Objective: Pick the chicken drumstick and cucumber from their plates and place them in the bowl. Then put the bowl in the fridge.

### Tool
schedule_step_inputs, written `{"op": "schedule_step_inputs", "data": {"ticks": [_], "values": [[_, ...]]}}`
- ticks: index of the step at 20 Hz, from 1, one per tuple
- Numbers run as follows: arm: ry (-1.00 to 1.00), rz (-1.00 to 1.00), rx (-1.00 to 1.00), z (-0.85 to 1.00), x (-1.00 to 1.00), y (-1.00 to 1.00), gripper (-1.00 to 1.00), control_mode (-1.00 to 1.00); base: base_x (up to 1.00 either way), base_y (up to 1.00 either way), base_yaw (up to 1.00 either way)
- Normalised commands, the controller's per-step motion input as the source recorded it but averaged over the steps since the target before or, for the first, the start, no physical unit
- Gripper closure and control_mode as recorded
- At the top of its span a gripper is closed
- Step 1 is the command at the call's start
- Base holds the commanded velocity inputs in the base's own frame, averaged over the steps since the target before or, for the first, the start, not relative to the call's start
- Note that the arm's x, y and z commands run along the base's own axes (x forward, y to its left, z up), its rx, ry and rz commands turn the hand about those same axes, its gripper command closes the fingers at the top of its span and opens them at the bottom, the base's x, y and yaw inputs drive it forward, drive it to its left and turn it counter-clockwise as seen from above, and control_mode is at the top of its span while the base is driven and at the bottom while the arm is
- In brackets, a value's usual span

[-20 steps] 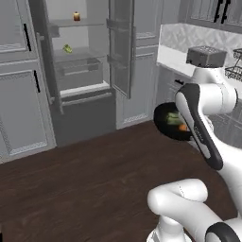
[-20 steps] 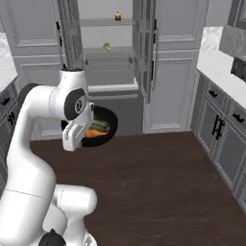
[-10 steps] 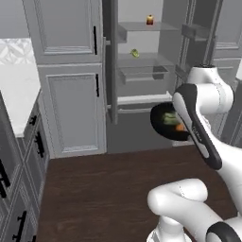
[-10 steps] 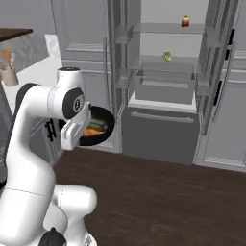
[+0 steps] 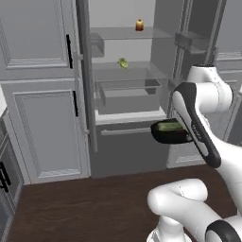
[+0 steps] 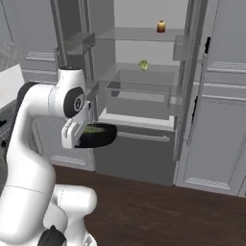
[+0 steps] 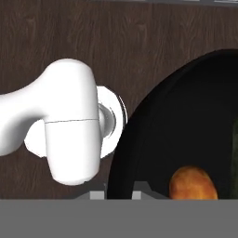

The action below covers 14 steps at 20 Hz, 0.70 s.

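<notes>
One bowl (image 5: 168, 133), one drumstick (image 7: 193, 183)

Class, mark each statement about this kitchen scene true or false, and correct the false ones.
1. The fridge stands open. True.
2. The bowl rests on a fridge shelf. False: the gripper holds it by the rim, in front of the fridge.
3. The chicken drumstick lies in the bowl. True.
4. The bowl is white. False: it is black.
5. The floor is dark wood. True.
</notes>
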Motion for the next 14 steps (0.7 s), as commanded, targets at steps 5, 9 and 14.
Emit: {"op": "schedule_step_inputs", "data": {"ticks": [5, 9, 14], "values": [[0.00, 0.00, 0.00, 0.00, 0.00, 0.00, 1.00, 1.00, 0.97, -0.02, 0.10], [0.00, 0.00, 0.00, 0.00, 0.00, 0.00, 1.00, 1.00, 0.67, -0.23, 0.03], [0.00, 0.00, 0.00, 0.00, 0.00, 0.00, 1.00, 1.00, 0.72, -0.05, 0.00]]}}
